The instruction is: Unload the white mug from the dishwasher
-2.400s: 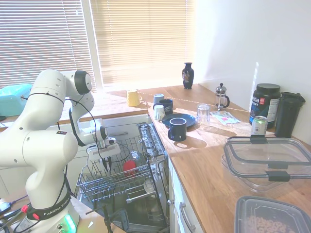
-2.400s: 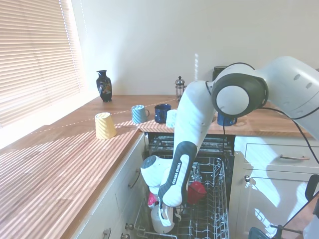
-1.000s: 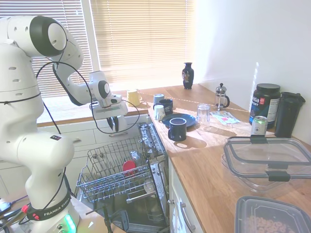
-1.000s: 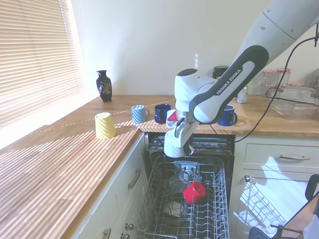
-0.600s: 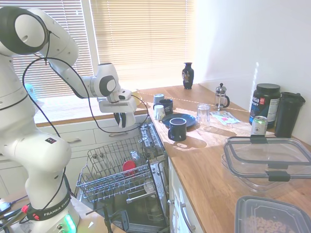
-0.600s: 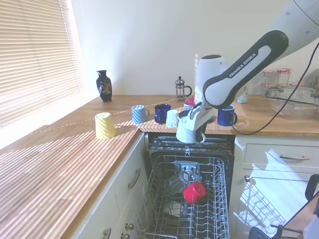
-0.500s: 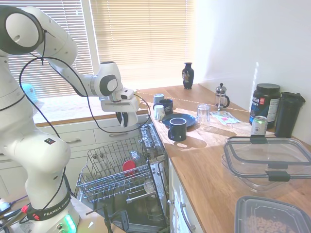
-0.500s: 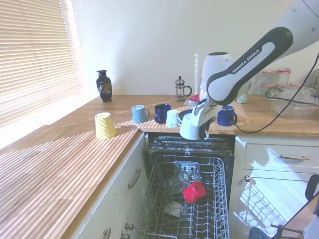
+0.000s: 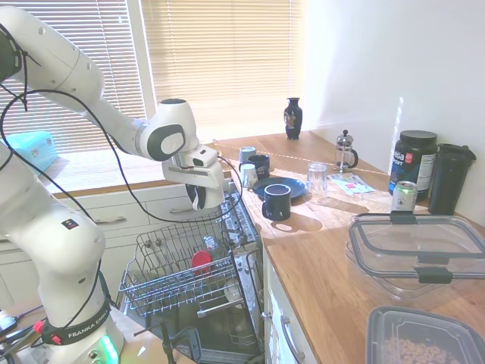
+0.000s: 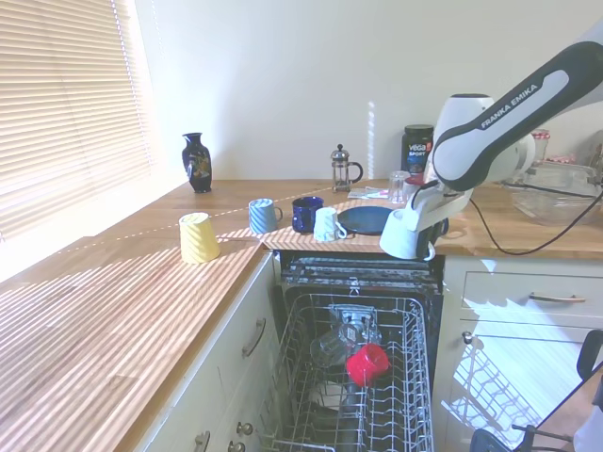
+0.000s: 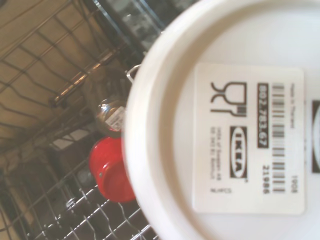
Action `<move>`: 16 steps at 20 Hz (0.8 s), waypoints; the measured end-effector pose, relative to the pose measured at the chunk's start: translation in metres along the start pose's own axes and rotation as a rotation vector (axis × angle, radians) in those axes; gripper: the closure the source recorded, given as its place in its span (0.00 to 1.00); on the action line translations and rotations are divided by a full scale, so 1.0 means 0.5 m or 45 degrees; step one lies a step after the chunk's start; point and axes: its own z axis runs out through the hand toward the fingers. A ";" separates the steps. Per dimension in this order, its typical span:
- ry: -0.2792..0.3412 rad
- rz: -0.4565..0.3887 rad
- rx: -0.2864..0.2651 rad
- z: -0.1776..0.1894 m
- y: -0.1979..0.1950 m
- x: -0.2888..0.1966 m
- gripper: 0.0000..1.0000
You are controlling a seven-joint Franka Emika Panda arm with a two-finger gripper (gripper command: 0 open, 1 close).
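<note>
White ceramic, the white mug (image 10: 407,237) hangs clamped in the gripper (image 10: 421,229) above the dishwasher (image 10: 363,395) rack, near the counter edge. It looks rigid, glossy, breakable; a rim pinch suits it. Its base label (image 11: 249,138) reads IKEA, 802.783.67, 21986.

Red cup (image 10: 367,363) below; worktop (image 10: 113,311) w/ yellow mug (image 10: 197,237), vase (image 10: 197,161) — French press (image 10: 341,168).
</note>
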 end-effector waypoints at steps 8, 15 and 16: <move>-0.046 0.177 -0.010 -0.022 0.186 0.089 1.00; -0.083 0.266 -0.010 -0.025 0.333 0.121 1.00; -0.088 0.270 -0.012 -0.025 0.336 0.120 1.00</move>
